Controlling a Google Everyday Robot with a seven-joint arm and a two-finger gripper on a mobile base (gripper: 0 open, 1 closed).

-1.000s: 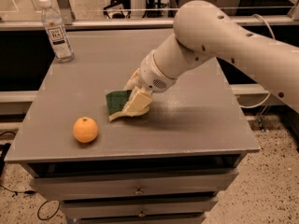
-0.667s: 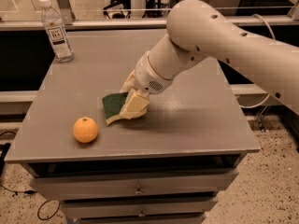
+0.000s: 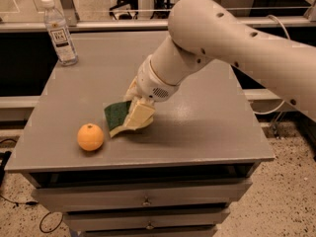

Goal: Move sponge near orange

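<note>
The sponge (image 3: 116, 114) has a dark green top over a pale yellow layer and sits tilted, held just above the grey table top (image 3: 212, 127). My gripper (image 3: 136, 113) is opening on the sponge's right side, its pale fingers covering that part. The orange (image 3: 91, 137) rests on the table near the front left edge, a short gap to the left and front of the sponge. My white arm reaches in from the upper right.
A clear water bottle (image 3: 59, 31) with a white cap stands at the table's back left corner. The table top ends in drawer fronts (image 3: 146, 200) below the front edge. A railing and dark panelling lie behind.
My gripper has carried the sponge to the left and toward the front, closer to the orange. The orange and the bottle have not moved.
</note>
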